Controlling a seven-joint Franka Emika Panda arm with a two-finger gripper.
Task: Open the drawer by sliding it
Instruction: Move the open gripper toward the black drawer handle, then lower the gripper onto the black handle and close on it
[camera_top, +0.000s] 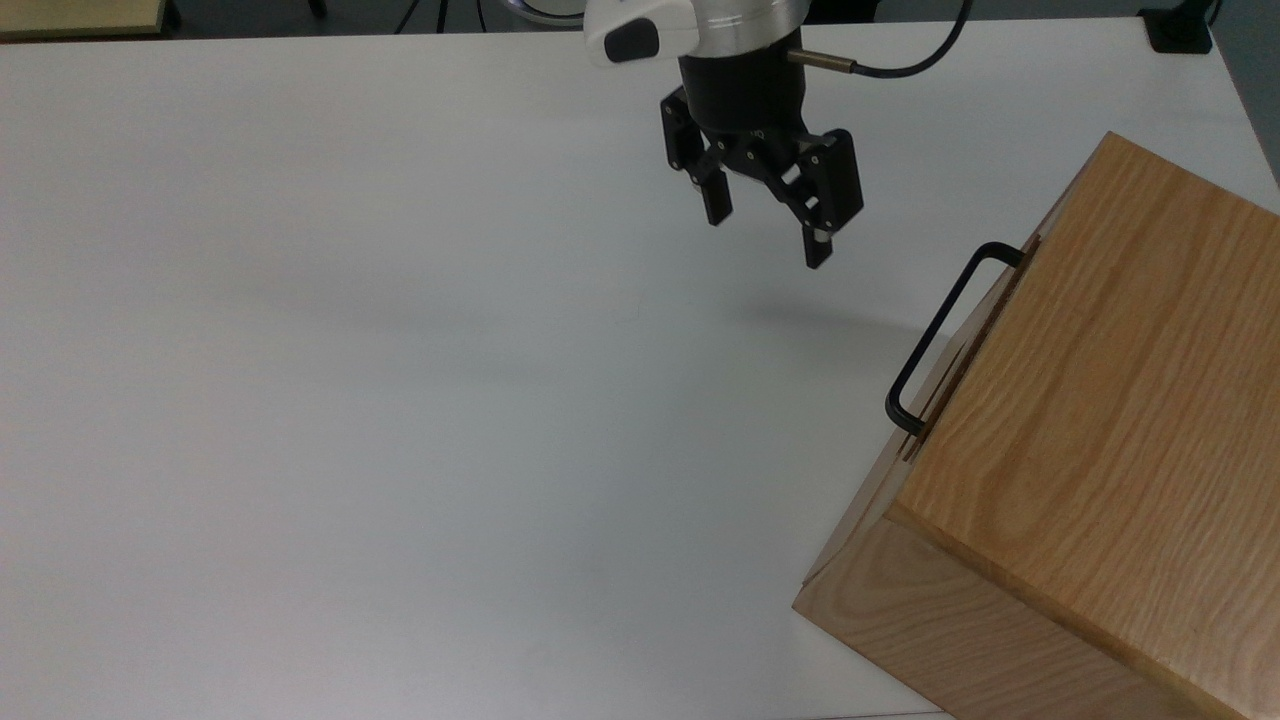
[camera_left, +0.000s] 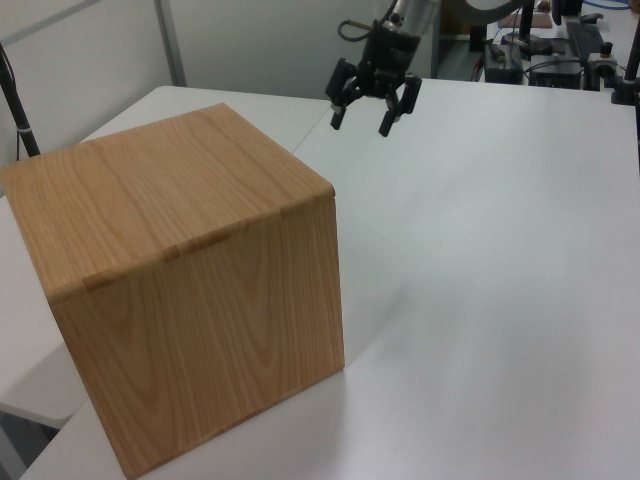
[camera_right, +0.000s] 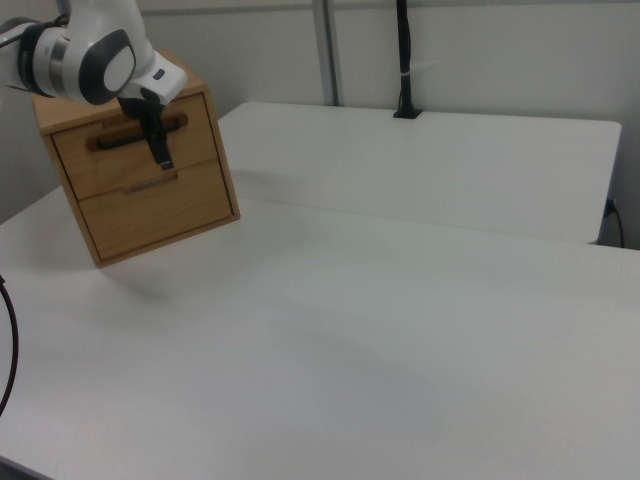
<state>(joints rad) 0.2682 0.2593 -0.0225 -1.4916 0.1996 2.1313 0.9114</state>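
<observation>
An oak cabinet stands at the right of the top view on a white table. The drawer is its upper front panel and sits flush and closed, with a black bar handle. My gripper hangs open and empty above the table, up and to the left of the handle in the top view, apart from it. In the left view the gripper hovers beyond the cabinet, whose front faces away. In the right view one finger overlaps the drawer front.
A black clamp base sits at the table's far right corner in the top view. A second white table with a black pole stands behind. Equipment and cables crowd the far end in the left view.
</observation>
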